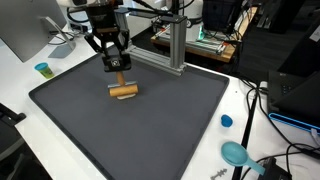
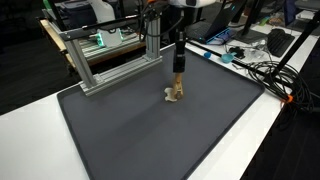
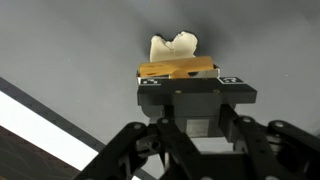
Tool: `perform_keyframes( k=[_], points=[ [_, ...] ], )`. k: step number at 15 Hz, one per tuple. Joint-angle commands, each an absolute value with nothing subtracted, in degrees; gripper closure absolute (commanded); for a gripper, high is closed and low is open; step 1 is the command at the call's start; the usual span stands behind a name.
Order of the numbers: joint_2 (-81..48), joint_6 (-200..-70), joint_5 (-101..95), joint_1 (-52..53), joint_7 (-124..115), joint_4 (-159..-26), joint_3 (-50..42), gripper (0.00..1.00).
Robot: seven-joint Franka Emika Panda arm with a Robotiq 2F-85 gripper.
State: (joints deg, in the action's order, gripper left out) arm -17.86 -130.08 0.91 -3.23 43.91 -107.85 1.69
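My gripper (image 1: 118, 66) hangs over the far part of a dark grey mat (image 1: 150, 130). It seems shut on the thin upright top of a wooden object (image 1: 123, 92) whose light brown block rests on the mat just below. In an exterior view the gripper (image 2: 178, 66) stands straight above the same object (image 2: 175, 96), which has a separate cream-coloured piece at its base. In the wrist view the wooden bar (image 3: 178, 69) and the cream piece (image 3: 172, 45) lie just beyond the closed black fingertips (image 3: 195, 92).
An aluminium frame (image 1: 175, 45) stands at the mat's far edge and shows in both exterior views (image 2: 110, 55). A small teal cup (image 1: 42, 69), a blue cap (image 1: 226, 121) and a teal scoop (image 1: 236, 153) lie on the white table. Cables (image 2: 262, 72) run beside the mat.
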Motion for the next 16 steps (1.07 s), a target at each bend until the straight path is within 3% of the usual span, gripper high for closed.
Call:
perform_keyframes(
  k=[1, 16],
  points=[
    [-17.1, -130.6, -2.8, -2.9, 42.1, -108.6, 1.6, 0.79],
    [-20.6, -126.7, -10.8, -1.6, 35.2, -108.8, 1.0, 0.79]
  ],
)
